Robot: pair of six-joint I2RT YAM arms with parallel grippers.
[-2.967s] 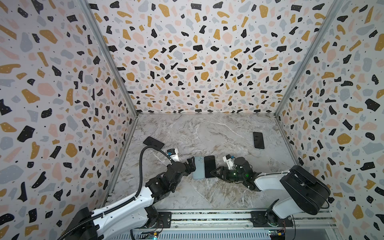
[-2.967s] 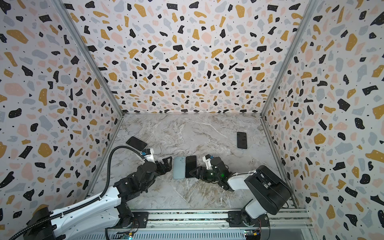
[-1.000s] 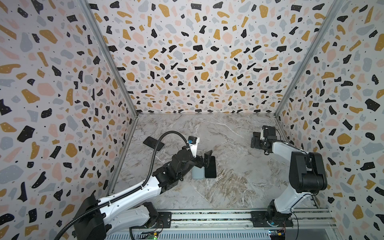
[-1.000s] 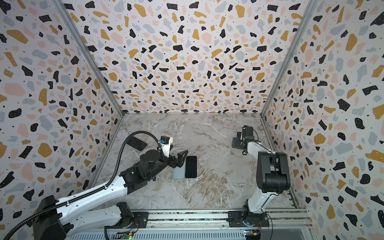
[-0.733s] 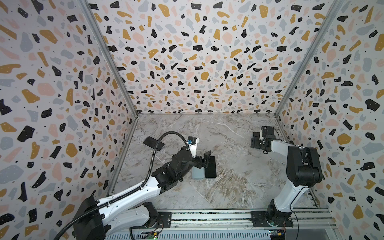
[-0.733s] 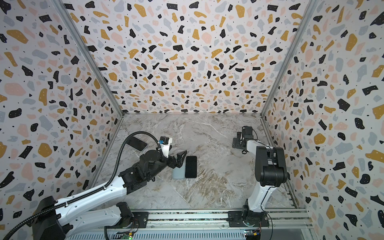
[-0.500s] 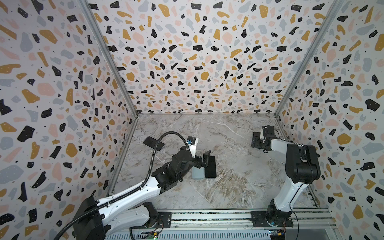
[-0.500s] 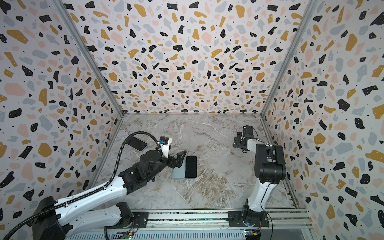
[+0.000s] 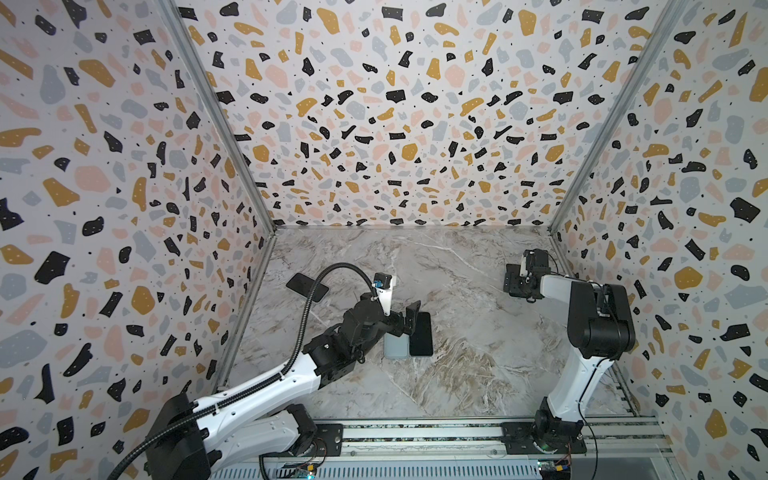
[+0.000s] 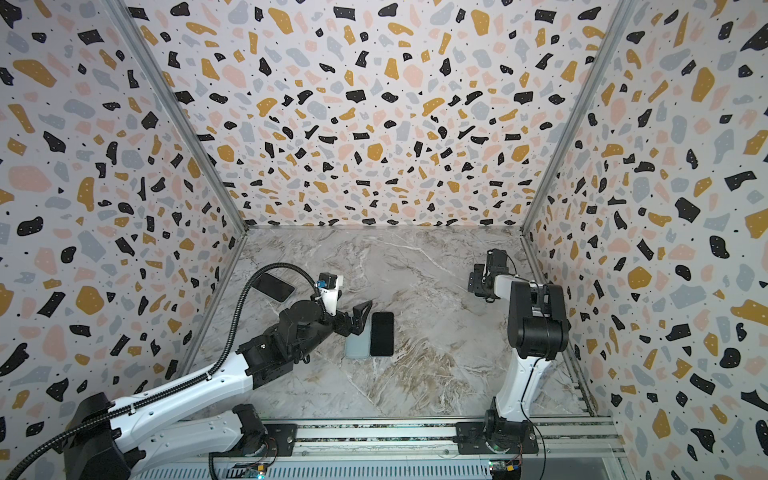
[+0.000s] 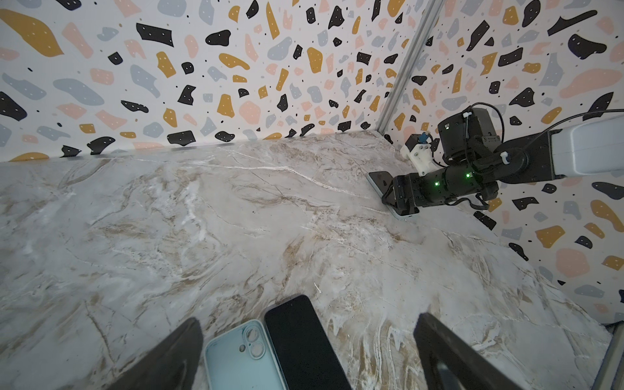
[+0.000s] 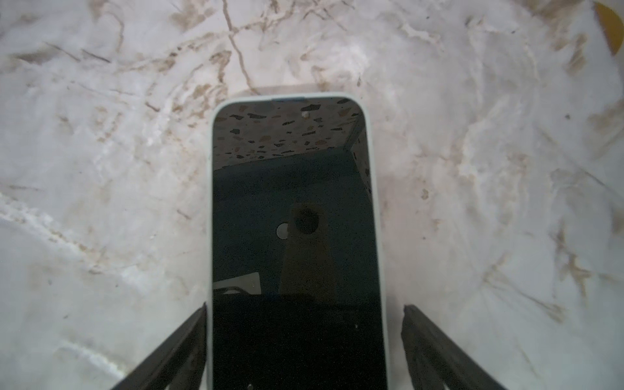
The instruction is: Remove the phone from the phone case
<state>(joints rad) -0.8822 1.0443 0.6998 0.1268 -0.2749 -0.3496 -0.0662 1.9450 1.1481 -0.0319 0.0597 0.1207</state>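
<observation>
now the right fingers [image 12: 182, 347] stand wide astride one end of the cased phone [image 12: 297, 219], which lies flat, screen up, on the bench [image 12: 101, 169] at its far right, close to the side wall. in the right wrist view one finger sits right at the edge of the pale case [image 12: 375, 202], touching or nearly so, and its mate stands clear, so nothing is gripped yet. the step, as i read it, is to pinch this phone by its long edges. to do it well, centre the fingers first so both meet the case together and the phone doesn't skate or twist on the smooth marble. keep the tips low enough to catch the side of the case, not ride up over the glass. close gently, since the case looks soft. the left fingers [image 11: 172, 361] hang wide and empty over a bare phone [image 11: 300, 341] and an empty case [image 11: 236, 364] mid-bench, seemingly touching neither
</observation>
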